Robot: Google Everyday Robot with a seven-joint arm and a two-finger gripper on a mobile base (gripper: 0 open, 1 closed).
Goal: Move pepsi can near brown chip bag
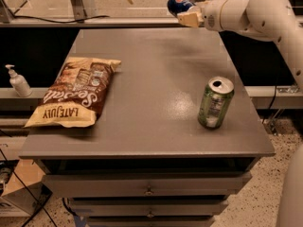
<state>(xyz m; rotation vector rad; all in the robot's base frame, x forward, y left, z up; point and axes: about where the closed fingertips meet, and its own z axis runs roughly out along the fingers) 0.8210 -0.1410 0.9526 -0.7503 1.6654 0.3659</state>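
The gripper (pixel 185 11) hangs far across the worktop (pixel 156 79) from the bag (pixel 73 92), over the far right edge, at the end of the white arm (pixel 246 8) that reaches in from the right. Its fingers (pixel 190 19) are closed on the pepsi can (pixel 177 4), which sits clear of the worktop, tilted, with its blue side and round logo showing. So the pickup looks done, while the carry is barely begun: the pepsi can is well apart from the bag, which lies flat at the near left side. What is left, as I judge it, is a long diagonal move toward the bag, then setting the pepsi can down just beside it and letting go. The green can (pixel 215 102) stands upright well right of the bag, near the front edge and out of that path. A pump bottle (pixel 18 81) stands just left of the bag, off the worktop.
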